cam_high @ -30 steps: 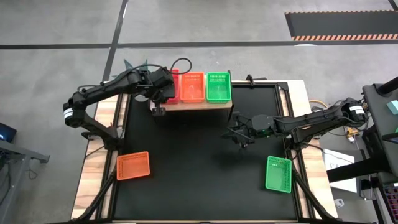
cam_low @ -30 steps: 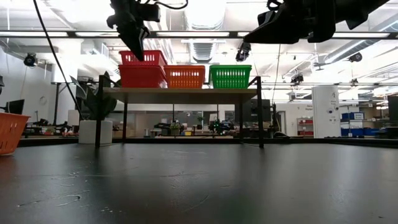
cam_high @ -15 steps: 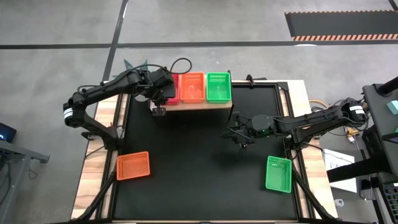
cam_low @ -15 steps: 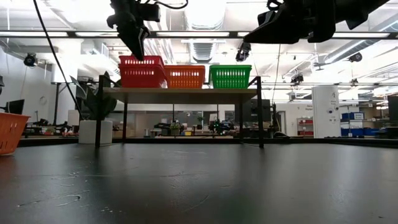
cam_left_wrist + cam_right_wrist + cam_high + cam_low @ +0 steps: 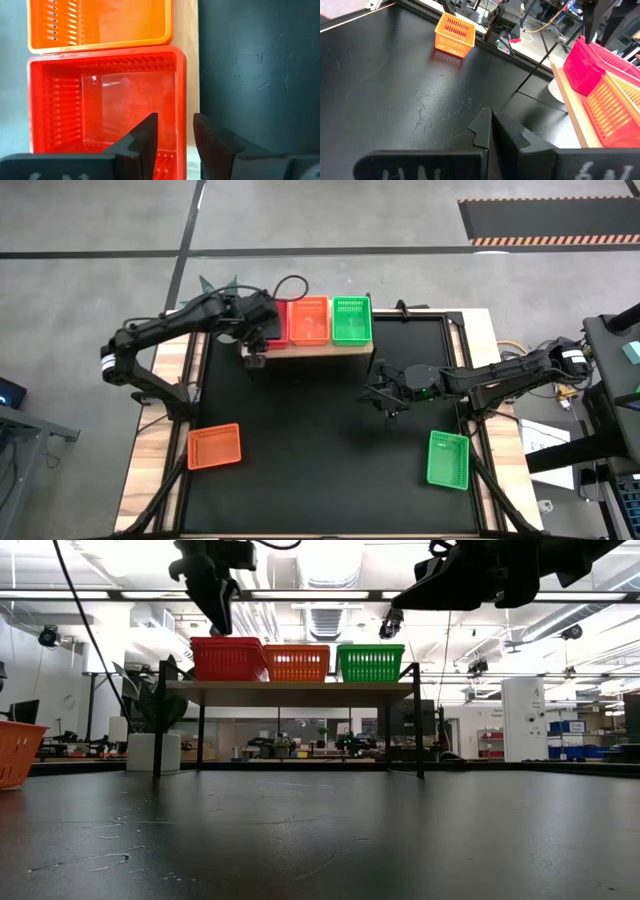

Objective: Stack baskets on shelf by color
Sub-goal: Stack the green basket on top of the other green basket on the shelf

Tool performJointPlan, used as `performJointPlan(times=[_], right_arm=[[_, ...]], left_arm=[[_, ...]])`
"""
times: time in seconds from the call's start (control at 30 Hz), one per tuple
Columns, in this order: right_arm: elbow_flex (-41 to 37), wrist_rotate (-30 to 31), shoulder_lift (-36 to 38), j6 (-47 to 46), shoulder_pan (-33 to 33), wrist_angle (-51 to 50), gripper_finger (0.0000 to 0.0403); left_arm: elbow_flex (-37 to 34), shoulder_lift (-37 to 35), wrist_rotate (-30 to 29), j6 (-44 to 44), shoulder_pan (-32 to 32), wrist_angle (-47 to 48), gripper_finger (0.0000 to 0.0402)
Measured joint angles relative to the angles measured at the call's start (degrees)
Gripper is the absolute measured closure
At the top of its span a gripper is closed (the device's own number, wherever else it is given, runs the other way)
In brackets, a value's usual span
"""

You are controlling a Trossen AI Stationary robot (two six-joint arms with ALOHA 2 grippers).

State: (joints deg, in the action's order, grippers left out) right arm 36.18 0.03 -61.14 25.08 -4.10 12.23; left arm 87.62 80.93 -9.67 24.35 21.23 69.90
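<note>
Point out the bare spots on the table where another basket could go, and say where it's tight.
Free: the black table between the orange basket and the green basket, and the strip in front of the shelf. Crowded: the shelf top, filled by red, orange and green baskets, with the left tool at its end. The right tool hangs mid-table.

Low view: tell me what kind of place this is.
Probably a large robotics lab or workshop: long ceiling strip lights, exposed ducting, and benches crowded with equipment behind the wooden shelf.
</note>
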Motion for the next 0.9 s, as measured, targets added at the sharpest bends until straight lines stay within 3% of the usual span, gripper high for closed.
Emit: performJointPlan(times=[0.27,0.43,0.67,0.9], right_arm=[[0.0,0.0,0.0,-1.1,0.0,0.0,0.0394],[0.0,0.0,0.0,-3.0,0.0,0.0,0.0394],[-0.2,0.0,0.0,-4.1,-1.3,0.4,0.0394],[-2.6,0.0,0.0,-2.6,-5.3,6.9,0.0394]], left_arm=[[0.1,-2.6,0.0,-1.4,-4.0,-1.9,0.0292],[0.0,-4.6,0.0,-4.6,-10.5,-7.7,0.0292],[-6.3,-7.6,-0.1,-4.4,-23.6,-25.7,0.0292],[-17.5,-9.9,-1.2,-4.4,-31.9,-43.0,0.0292]])
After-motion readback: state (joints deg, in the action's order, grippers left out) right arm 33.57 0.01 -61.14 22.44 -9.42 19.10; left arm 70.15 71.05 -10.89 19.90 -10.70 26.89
